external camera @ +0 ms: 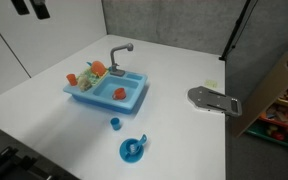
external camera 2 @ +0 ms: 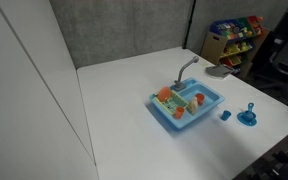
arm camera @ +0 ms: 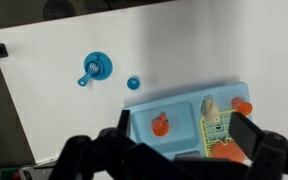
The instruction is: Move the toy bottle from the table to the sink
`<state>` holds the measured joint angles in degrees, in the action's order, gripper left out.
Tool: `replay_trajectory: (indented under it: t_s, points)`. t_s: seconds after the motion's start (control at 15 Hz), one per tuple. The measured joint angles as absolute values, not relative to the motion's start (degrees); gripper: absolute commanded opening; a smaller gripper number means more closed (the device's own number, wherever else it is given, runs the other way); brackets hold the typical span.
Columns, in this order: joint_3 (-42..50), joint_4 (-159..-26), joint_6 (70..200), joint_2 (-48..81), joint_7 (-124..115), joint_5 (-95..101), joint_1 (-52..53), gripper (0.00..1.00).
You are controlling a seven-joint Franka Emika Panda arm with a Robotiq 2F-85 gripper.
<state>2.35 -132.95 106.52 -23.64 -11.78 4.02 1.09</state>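
Wrist view, gripper (arm camera: 184, 128) cut off below, sink (arm camera: 179, 98) partly hidden

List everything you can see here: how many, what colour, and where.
sink: one, light blue, mid-table
faucet: one, grey, at the sink's back edge
toy bottle: one, cream, on the sink's ledge, beside the rack
orange toys: three, in the sink
rack: one, green, in the sink
cup: one, blue, on the table near the sink
dish: one, blue, beyond the cup
metal plate: one, grey, at the table edge
table: one, white
gripper: one, black, open, above the sink
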Motion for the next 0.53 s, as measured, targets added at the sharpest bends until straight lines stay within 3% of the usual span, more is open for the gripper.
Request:
replay_trajectory:
  t_s: [0.53]
  points:
    - [2.2,-131.3,98.8,-28.8,-7.7,3.7,0.1,1.0]
